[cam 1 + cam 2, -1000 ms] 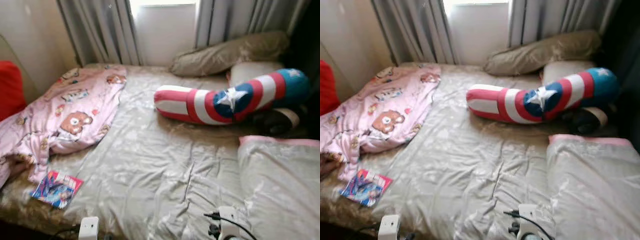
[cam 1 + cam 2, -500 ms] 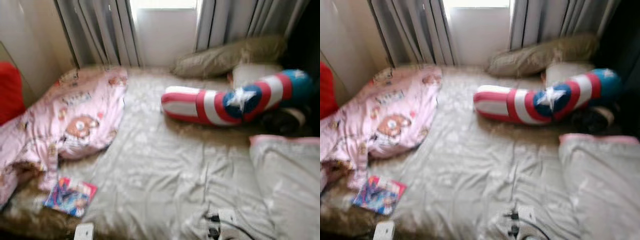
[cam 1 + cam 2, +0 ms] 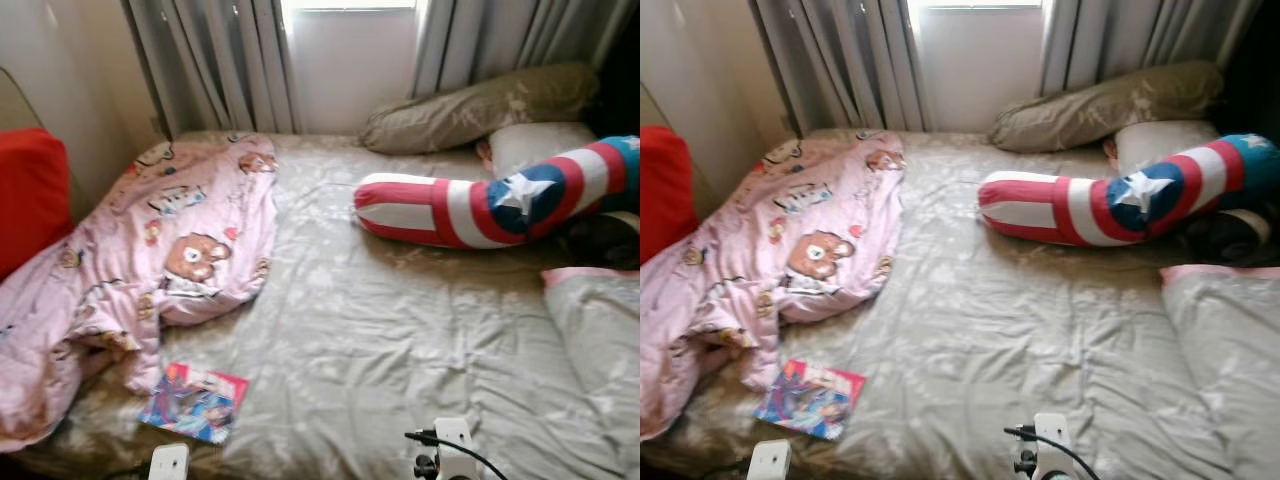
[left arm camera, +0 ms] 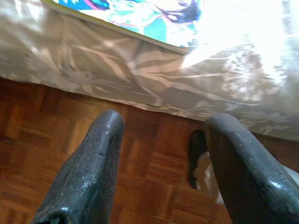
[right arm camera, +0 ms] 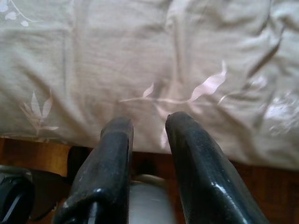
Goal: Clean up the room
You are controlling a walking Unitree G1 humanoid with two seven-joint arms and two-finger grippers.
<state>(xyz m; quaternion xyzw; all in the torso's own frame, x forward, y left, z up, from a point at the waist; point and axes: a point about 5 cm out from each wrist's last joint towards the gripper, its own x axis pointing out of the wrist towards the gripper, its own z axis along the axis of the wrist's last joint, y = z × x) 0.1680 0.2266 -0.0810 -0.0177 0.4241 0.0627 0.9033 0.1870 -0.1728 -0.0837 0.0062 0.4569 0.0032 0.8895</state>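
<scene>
Nearest the robot, the left tool (image 4: 159,154) hangs low beside the bed with its two black fingers (image 4: 86,177) spread wide apart and holding nothing, above a brown parquet wood floor (image 4: 56,135). The right tool (image 5: 145,154) is also held low at the bed's near edge, its fingers a narrow gap apart and empty. Both point toward the wrinkled beige floral bedsheet (image 3: 400,340) that drapes over the side of the bed. On the sheet near the front left edge lies a colourful, glossy comic magazine (image 3: 193,402), flat, its far corner just beside the hem of a crumpled pink cartoon-bear-print blanket (image 3: 150,250) that is heaped along the left side of the bed. At the front right corner sits a grey pillow with a pink edge (image 3: 600,340). Farther back, on the right half of the bed, a long red, white and blue bolster cushion with a white star (image 3: 480,205) lies across the sheet, with a white pillow (image 3: 535,148) behind it and a flattened olive-beige pillow (image 3: 470,108) against the far edge. A red cushion (image 3: 30,195) stands at the far left, and grey pleated curtains (image 3: 220,65) flank a bright window (image 3: 350,60) beyond the bed.
</scene>
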